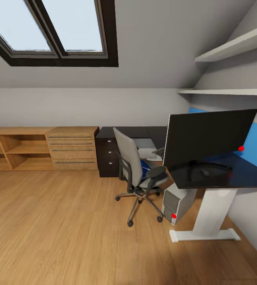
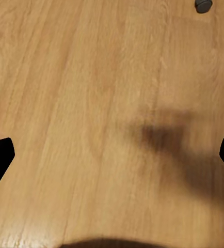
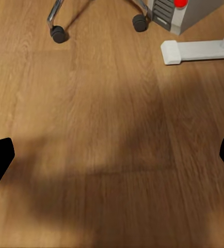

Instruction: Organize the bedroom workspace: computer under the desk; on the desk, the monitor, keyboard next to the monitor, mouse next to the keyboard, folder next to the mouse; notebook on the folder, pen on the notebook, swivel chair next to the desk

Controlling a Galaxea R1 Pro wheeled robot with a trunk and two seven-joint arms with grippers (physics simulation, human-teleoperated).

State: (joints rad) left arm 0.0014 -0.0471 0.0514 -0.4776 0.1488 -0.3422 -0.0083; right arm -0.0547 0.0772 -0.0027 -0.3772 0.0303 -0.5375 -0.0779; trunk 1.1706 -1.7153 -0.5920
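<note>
Both grippers, left (image 2: 112, 155) and right (image 3: 112, 155), are hanging spread apart over the wood floor (image 1: 65, 229) while the swivel chair (image 1: 138, 174), carrying the blue folder (image 1: 145, 166), is standing beside the tabletop (image 1: 223, 174) bearing the monitor (image 1: 207, 136).

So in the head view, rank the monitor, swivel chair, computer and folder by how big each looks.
1. monitor, though it stands nearest the camera, which inflates it
2. swivel chair, close behind the monitor in apparent size
3. computer
4. folder, only a blue sliver showing on the chair seat, so its true size is unclear
</note>
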